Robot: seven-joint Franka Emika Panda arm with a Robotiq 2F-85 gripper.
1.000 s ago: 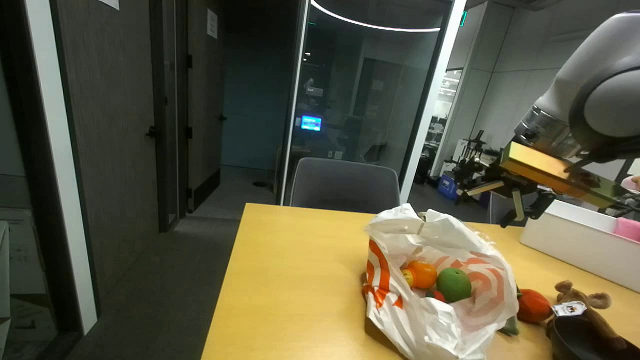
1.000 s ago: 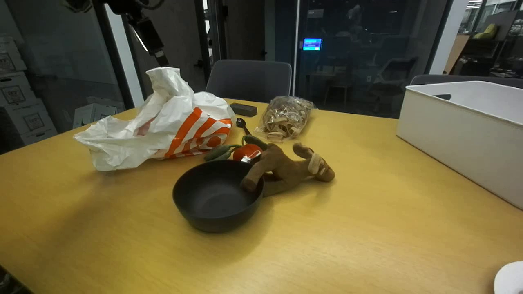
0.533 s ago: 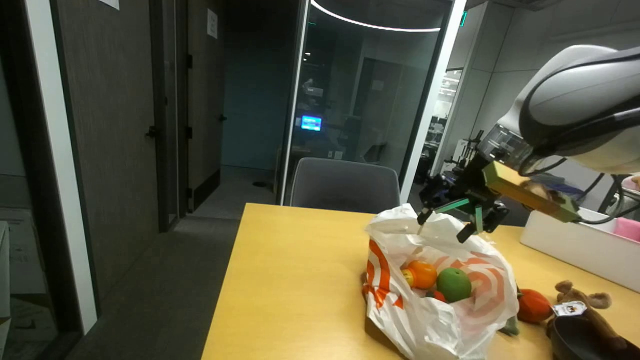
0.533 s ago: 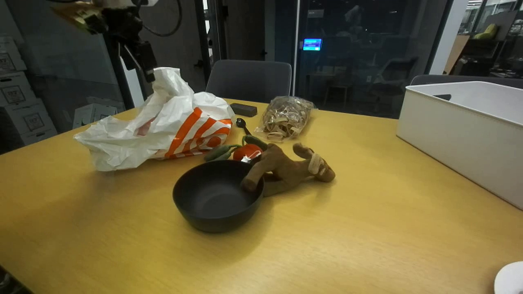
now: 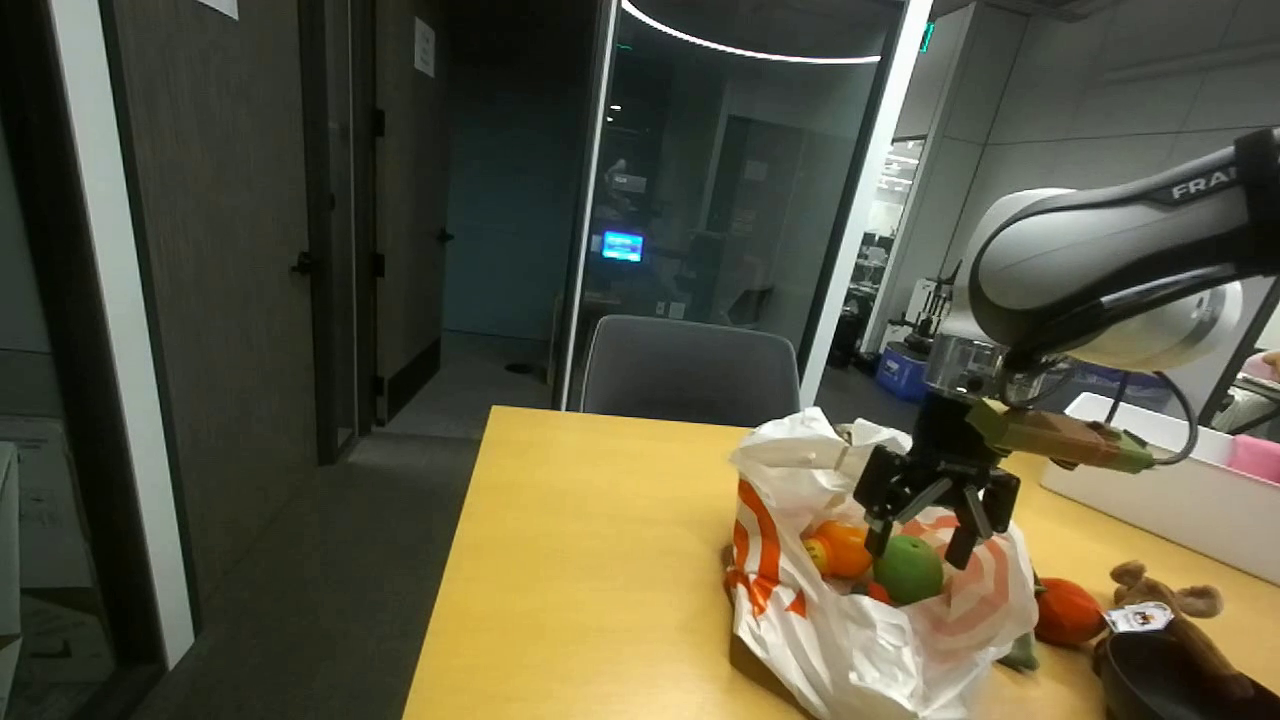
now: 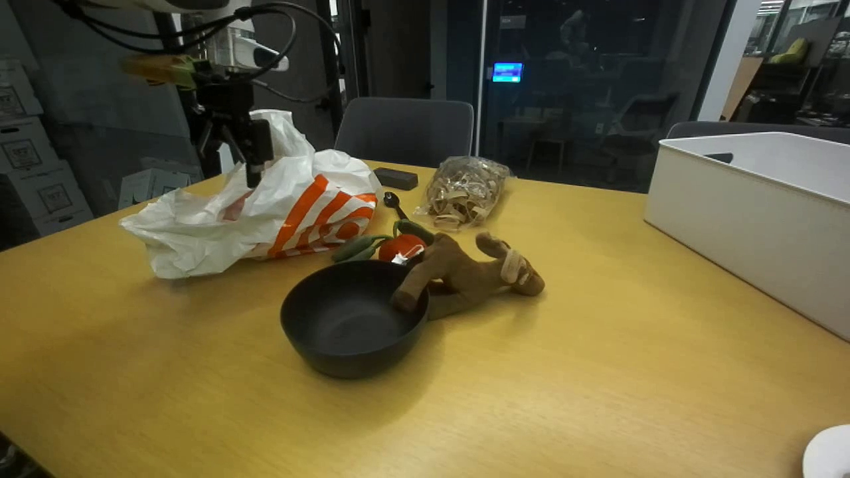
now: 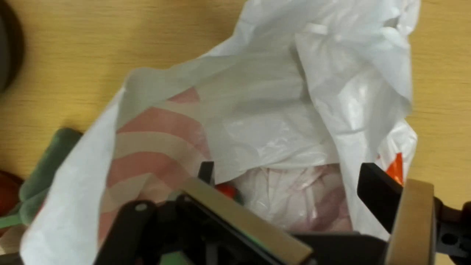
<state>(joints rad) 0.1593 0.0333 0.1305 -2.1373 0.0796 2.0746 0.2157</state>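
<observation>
Up from the hand (image 5: 918, 547), on the arm (image 5: 1110, 255), the letters "FRA" (image 5: 1203, 186) can be read — the rest of the word is hidden. The hand is spread, its two fingers (image 7: 379, 197) well apart over the mouth of one white bag (image 5: 870, 655), which lies open right under it on the yellow counter (image 5: 580, 540). Whether a fingertip touches the plastic cannot be told. The white bag bears printed orange-red stripes and a dot. Inside it, below the hand, show one green fruit (image 5: 908, 580), one orange piece (image 5: 848, 548) with a yellow patch (image 5: 816, 553) too small to read, and one bit of red (image 5: 878, 592). Near the hand, just outside the white bag, are one red tomato (image 5: 1070, 611) and at least two green peppers (image 6: 416, 232). Farther from the hand come one black bowl (image 6: 352, 363) and one brown plush animal (image 6: 465, 269), a leg over the bowl's rim; a white tag (image 5: 1138, 617) at its side has print too small to make out. Also away from the hand — on the same counter — are one clear bag (image 6: 465, 189) of pale pieces, one black spoon (image 6: 393, 201), one dark block (image 6: 396, 178) and one white bin (image 6: 744, 226). Well beyond the hand show one lit blue screen (image 6: 507, 72) and stacked boxes (image 6: 23, 153) with printed squares, unreadable at this size, plus one paper sign (image 5: 424, 46) on a door (image 5: 405, 200), its print likewise too small.
</observation>
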